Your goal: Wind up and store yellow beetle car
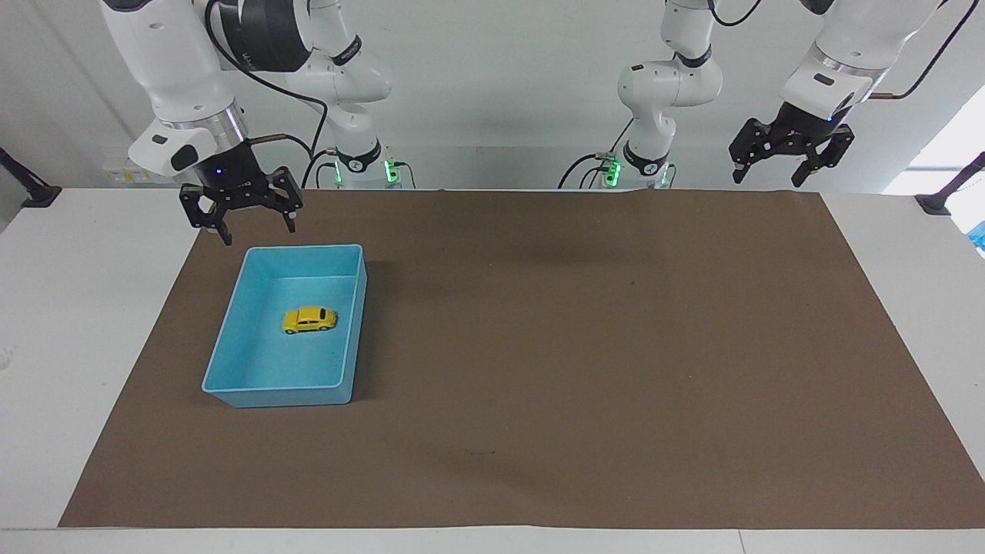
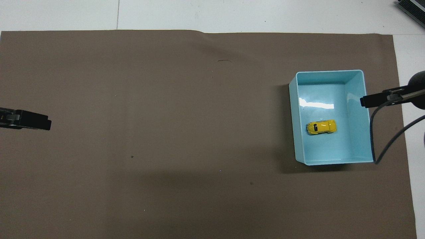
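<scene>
Showing only their black tips at the overhead view's edges, the left gripper point(image 1: 792, 168) waits over the brown paper mat's point(image 1: 585, 346) edge and the right gripper point(image 1: 250, 221) hangs beside the light-blue plastic tray point(image 1: 231, 342), both spread wide and empty. The white table point(image 1: 69, 308) meets a pale wall. The small yellow beetle car point(image 1: 309, 319) sits inside the tray, near its middle.

The right gripper point(image 1: 255, 228) is hanging raised with fingers point(image 1: 225, 235) spread wide, wrist pointing down; the left gripper point(image 1: 772, 177) is waiting high, fingers likewise spread, holding nothing.
</scene>
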You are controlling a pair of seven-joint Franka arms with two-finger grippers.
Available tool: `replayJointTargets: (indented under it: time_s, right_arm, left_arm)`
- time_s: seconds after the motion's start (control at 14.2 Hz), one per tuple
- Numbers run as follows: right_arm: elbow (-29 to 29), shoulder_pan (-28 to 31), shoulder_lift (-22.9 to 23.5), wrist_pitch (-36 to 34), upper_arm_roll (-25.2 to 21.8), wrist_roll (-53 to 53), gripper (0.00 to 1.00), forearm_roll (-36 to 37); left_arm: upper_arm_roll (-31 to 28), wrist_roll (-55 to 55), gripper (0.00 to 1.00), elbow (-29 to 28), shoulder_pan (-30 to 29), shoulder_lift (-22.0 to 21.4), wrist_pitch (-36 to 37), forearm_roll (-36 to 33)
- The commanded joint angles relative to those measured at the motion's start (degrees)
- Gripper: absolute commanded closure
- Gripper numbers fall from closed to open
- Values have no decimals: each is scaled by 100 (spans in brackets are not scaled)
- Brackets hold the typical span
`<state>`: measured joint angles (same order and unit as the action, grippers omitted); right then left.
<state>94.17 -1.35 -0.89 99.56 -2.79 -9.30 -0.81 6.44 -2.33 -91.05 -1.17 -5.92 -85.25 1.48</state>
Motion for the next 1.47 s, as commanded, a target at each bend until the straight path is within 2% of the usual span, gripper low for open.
replayJointTargets:
  time_s: [0.0,0.21,1.4]
  right_arm:
    - [-354,3,2,-479,68,943,0,-86]
    - [-636,-41,2,-937,139,1492,0,-16]
    - [-654,-6,10,-956,148,1422,0,-60]
  left_arm:
    - [50,-40,0,43,-111,-41,105,89]
    - [50,-40,0,43,-111,-41,105,89]
    - [50,-40,0,43,-111,-41,105,89]
